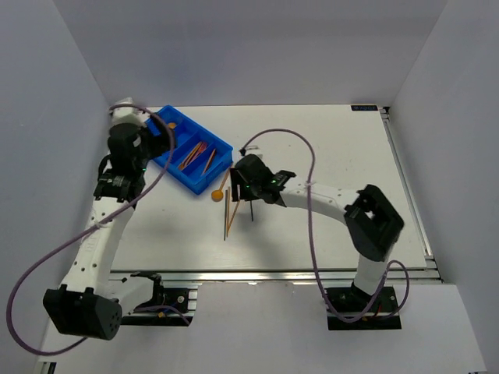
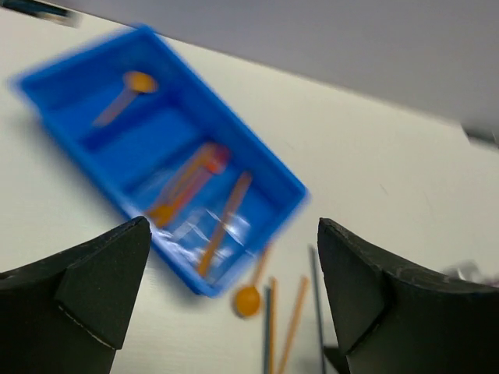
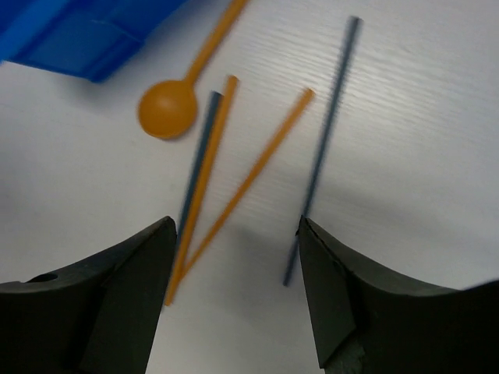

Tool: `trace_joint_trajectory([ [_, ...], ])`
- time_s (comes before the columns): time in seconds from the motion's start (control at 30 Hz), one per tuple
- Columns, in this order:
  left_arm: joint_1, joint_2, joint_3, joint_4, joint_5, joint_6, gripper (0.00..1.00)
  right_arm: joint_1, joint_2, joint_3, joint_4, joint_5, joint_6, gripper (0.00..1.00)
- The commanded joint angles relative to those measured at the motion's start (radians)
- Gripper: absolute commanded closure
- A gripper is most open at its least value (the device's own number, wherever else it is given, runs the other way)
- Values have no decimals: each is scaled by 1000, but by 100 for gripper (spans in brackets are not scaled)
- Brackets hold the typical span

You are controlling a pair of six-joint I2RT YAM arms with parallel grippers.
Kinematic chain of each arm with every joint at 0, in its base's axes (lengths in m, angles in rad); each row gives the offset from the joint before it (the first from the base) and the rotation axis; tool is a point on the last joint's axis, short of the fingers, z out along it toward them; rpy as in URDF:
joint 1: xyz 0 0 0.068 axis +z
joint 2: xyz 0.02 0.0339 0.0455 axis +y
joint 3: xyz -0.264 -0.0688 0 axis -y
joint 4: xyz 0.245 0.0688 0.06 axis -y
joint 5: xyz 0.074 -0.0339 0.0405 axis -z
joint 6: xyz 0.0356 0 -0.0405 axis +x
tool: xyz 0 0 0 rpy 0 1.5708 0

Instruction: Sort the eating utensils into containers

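Right wrist, one spoon [image 3: 168, 107], four sticks [image 3: 248, 175]

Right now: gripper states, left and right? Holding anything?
Left gripper: open, empty, near the blue tray.
Right gripper: open, empty, over loose sticks.

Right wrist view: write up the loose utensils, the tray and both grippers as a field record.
orange spoon: on the table, by a corner of the blue tray
paired sticks: orange stick alongside dark stick
other sticks: slanted orange stick; separate dark stick farther right
tray contents: out of view
right gripper: open, over the sticks, empty
left gripper: open, facing the tray, empty
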Motion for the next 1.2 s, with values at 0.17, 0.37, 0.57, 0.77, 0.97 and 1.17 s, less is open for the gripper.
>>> trace_joint_trajectory([
  [0.17,-394,217,26,-50,21,66,14,-187,-612,-429,12,11,44,29],
  [0.37,-513,529,143,-92,-97,91,34,-290,-841,-483,-125,16,-57,29],
  [0.57,-513,627,143,-53,-203,103,35,-304,-938,-524,-183,-3,-102,28],
  [0.77,-513,682,65,51,-260,119,38,-306,-962,-560,-176,-26,-103,28],
  [0.97,-513,739,51,106,-293,139,41,-306,-949,-569,-153,-35,-108,28],
  [1.17,-513,758,42,144,-317,145,42,-306,-945,-572,-146,-36,-119,28],
])
